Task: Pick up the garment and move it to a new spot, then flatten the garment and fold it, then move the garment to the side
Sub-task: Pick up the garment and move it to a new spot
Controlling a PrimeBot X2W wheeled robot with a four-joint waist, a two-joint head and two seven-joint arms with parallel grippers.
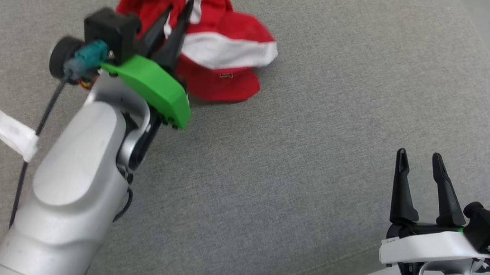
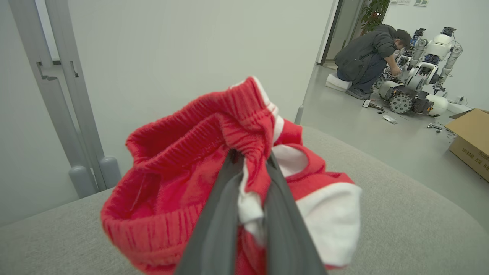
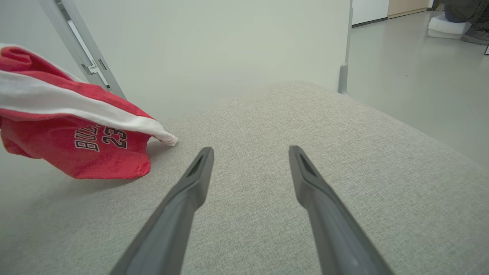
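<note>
"Two pincers; what was each doing?"
"Nearest, the right pincer (image 1: 418, 157) hung with jaws spread wide, holding nothing, above the bench (image 1: 324, 120). Farther off, the left pincer (image 1: 179, 9) was clamped on the garment (image 1: 224, 48) at its ribbed waistband."
"Where did the garment lie?"
"Bunched, red and white, draped beyond and right of that left pincer, its lower edge at the bench."
"Progress?"
"Early, I'd judge: grasped and lifted, relocating nearly done; flattening, folding, setting aside remained."

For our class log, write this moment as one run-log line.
step: moving garment to new spot | left gripper: shut on garment | right gripper: open, apart from garment | garment: bunched, held up over grey cushion
</note>
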